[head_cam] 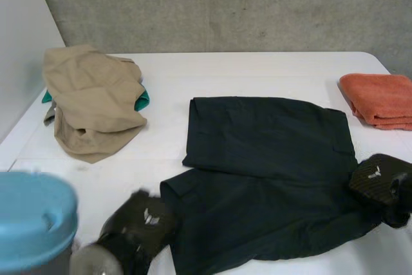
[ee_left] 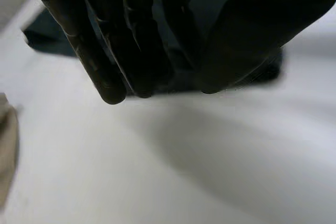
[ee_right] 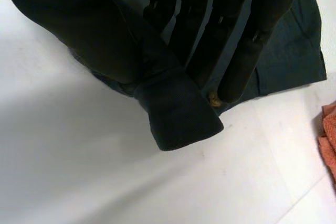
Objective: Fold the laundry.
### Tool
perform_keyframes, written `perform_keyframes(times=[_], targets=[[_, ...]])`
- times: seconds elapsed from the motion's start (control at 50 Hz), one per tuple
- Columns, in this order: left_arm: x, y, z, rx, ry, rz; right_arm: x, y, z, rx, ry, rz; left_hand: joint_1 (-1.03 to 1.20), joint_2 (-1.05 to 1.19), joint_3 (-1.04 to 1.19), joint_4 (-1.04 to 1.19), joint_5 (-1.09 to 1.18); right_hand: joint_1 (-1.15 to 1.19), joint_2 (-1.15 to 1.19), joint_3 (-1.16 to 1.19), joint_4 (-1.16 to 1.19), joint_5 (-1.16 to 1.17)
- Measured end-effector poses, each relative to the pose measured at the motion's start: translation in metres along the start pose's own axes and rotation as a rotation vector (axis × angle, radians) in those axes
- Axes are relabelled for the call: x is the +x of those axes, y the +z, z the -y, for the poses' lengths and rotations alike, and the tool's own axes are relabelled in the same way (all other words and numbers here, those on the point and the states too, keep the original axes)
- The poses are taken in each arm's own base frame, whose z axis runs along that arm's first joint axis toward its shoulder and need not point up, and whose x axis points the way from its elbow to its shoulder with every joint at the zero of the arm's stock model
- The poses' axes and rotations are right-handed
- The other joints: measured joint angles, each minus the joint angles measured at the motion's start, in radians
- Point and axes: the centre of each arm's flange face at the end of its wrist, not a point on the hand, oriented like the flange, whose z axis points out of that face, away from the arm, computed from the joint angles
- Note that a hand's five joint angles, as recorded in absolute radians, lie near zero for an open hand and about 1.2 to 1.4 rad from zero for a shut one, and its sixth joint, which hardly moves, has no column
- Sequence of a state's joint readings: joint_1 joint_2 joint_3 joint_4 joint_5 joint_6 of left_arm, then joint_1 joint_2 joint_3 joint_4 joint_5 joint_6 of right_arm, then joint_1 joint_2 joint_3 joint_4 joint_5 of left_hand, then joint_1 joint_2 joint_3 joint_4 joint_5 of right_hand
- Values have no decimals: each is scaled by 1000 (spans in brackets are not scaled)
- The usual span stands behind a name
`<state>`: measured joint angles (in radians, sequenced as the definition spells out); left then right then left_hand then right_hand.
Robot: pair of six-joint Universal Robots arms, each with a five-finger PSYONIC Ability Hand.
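Observation:
A dark garment (head_cam: 270,159) lies spread flat on the white table (head_cam: 257,69), its near part wider than the far part. My left hand (head_cam: 145,223) is at the garment's near left corner. In the left wrist view, the left hand (ee_left: 131,35) has fingers and thumb closed together on the dark cloth (ee_left: 262,72). My right hand (head_cam: 380,181) is at the garment's right edge. In the right wrist view, the right hand (ee_right: 79,24) pinches a folded cuff-like end of the garment (ee_right: 181,114) between thumb and fingers, lifted a little off the table.
A pile of beige cloth (head_cam: 93,98) sits at the far left with a teal piece (head_cam: 143,100) under it; its edge (ee_left: 5,150) shows beside my left hand. A folded orange towel (head_cam: 380,98) lies at the far right, its corner (ee_right: 328,135) near my right hand.

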<state>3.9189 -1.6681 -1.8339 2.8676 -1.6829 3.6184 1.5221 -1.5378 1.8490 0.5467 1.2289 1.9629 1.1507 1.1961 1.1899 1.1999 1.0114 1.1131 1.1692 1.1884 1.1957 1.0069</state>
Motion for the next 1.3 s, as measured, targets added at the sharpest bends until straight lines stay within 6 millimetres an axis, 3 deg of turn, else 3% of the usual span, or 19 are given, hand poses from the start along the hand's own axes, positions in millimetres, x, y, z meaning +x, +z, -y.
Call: perform_keyframes(times=[0.14, 0.18, 0.24, 0.34, 0.5, 0.62, 0.78, 0.9, 0.92, 0.94, 1.08, 1.16, 1.22, 1.3], targets=[[-34, 61, 45, 215, -60, 179, 25, 43, 19, 71, 149, -71, -12, -11, -11, -11, -11, 7, 0, 0, 0, 1], [-37, 70, 53, 248, -70, 201, 26, 50, 24, 77, 176, -81, -255, -256, -233, -236, -229, 7, 0, 0, 0, 5], [-33, 74, 57, 267, -86, 194, 25, 57, 27, 72, 203, -91, -775, -728, -720, -735, -722, 7, 0, 0, 0, 5], [-21, 57, 53, 256, -167, 138, 21, 63, 25, 59, 216, -107, -827, -862, -856, -876, -864, 7, 0, 0, 0, 5], [-10, 13, 37, 238, -338, 67, 18, 68, 19, 73, 220, -144, -827, -862, -856, -876, -864, 7, 0, 0, 1, 5], [-1, 8, 25, 196, -349, 43, 15, 69, 17, 79, 241, -143, -827, -862, -856, -876, -864, 7, 0, 0, 1, 5], [15, 46, 2, 58, -324, 8, 7, 69, 14, 70, 263, -118, -662, -718, -717, -726, -709, 7, 0, 0, 1, 9], [23, 75, -7, 4, -316, -5, 3, 69, 11, 67, 263, -115, -106, -156, -167, -173, -166, 7, 0, 0, 1, 9], [23, 77, -8, 2, -315, -5, 3, 69, 11, 68, 262, -117, -106, -156, -167, -173, -166, 7, 0, 0, 1, 9], [24, 80, -8, 2, -315, -4, 3, 68, 11, 69, 261, -119, -21, -25, -27, -29, -33, 7, 0, 0, 1, 9], [9, 89, 25, 153, -334, 45, 12, 68, 17, 104, 240, -161, -21, -3, -2, -4, -27, 7, 0, 0, 1, 9], [-12, 98, 53, 269, -352, 105, 26, 69, 25, 153, 223, -216, -21, -2, -1, -4, -27, 7, 0, 0, 1, 9], [-42, 119, 76, 358, -345, 187, 48, 72, 38, 238, 199, -315, -21, -2, -1, -4, -27, 7, 0, 0, 2, 9], [-70, 149, 91, 413, -303, 272, 69, 82, 49, 319, 181, -410, -21, -2, -1, -4, -27, 7, 0, 0, 2, 9]])
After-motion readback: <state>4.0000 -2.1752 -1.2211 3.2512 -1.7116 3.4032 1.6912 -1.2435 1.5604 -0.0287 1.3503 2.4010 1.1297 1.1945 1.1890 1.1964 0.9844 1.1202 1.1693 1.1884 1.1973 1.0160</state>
